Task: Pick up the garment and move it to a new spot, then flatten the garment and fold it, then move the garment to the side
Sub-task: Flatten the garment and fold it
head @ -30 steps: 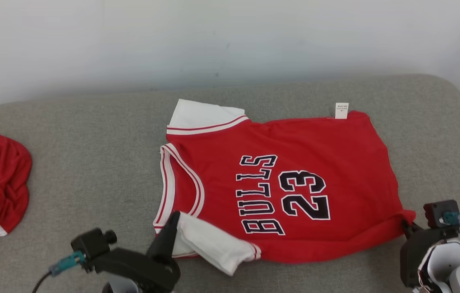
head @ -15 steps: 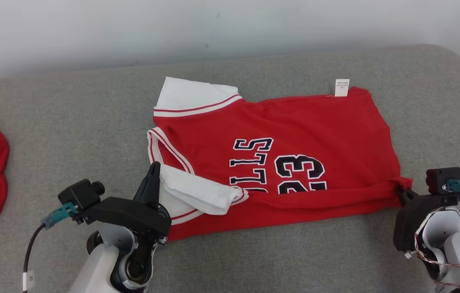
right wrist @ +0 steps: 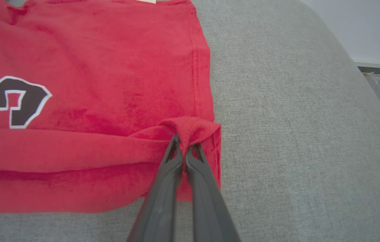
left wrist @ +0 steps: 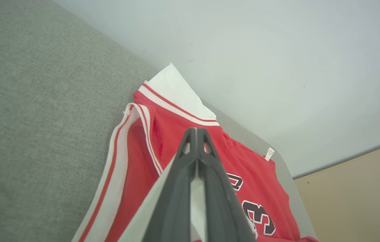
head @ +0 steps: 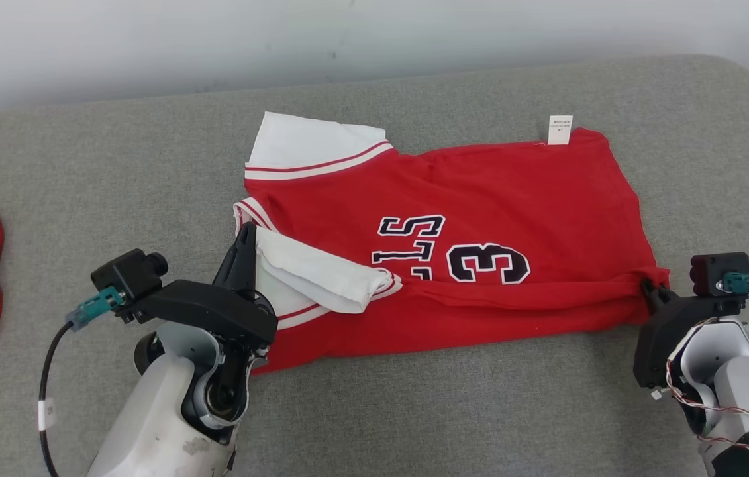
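Head view: red garment (head: 480, 192) half-folded on grey bench (head: 83, 165), left gripper (head: 246, 233) jaws pinching white sleeve (head: 321, 281), right gripper (head: 647, 286) jaws pinching hem corner (head: 653, 275); uneven carry likely skews fold or slips cloth.

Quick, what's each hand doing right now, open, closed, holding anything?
Left hand: closed, gripping the white sleeve of the jersey.
Right hand: closed, pinching the hem corner of the jersey.

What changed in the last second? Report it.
The left gripper and right gripper carried the near edge of the jersey farther across its front, away from the robot; the fold now hides much lettering. Both stay shut on it; the white tag stays put.
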Controlling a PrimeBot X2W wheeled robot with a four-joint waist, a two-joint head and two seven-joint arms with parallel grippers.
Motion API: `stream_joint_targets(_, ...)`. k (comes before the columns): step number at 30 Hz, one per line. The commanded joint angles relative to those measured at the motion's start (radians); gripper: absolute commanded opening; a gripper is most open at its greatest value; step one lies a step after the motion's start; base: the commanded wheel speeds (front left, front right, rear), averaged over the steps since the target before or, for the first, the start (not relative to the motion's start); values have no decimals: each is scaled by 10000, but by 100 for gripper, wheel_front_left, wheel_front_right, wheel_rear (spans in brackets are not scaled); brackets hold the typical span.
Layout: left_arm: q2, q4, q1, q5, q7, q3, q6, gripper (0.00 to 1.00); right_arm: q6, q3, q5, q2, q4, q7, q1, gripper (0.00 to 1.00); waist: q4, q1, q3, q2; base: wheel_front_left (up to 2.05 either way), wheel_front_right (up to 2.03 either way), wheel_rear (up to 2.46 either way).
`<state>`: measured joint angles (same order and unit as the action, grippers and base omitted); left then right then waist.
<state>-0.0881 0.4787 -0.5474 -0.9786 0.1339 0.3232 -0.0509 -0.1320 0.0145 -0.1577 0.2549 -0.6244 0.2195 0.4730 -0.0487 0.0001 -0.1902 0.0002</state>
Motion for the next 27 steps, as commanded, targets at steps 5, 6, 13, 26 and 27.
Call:
stream_joint_targets(5,-64,460,-436,356,282,128,81,63,27,-44,72,-243,-211,-381,269,100,-47,-1,-40,-2,0,0,0)
stream_joint_targets(6,-58,516,-468,403,397,150,128,100,27,-66,15,-280,-227,-501,285,100,-43,-1,-32,-2,0,0,0)
stream_joint_targets(13,-166,752,-375,1032,1116,180,389,100,27,-200,-349,-412,-267,-1121,189,100,6,-1,209,-2,0,0,0)
stream_joint_targets(26,-906,211,1725,3426,1258,1342,-219,100,27,-969,-426,-88,157,-363,-964,100,197,-1,552,-2,0,0,0)
stream_joint_targets(27,-972,238,1837,3610,1197,1511,-316,100,27,-1037,-409,-95,183,-210,-1024,100,210,-1,548,-2,0,0,0)
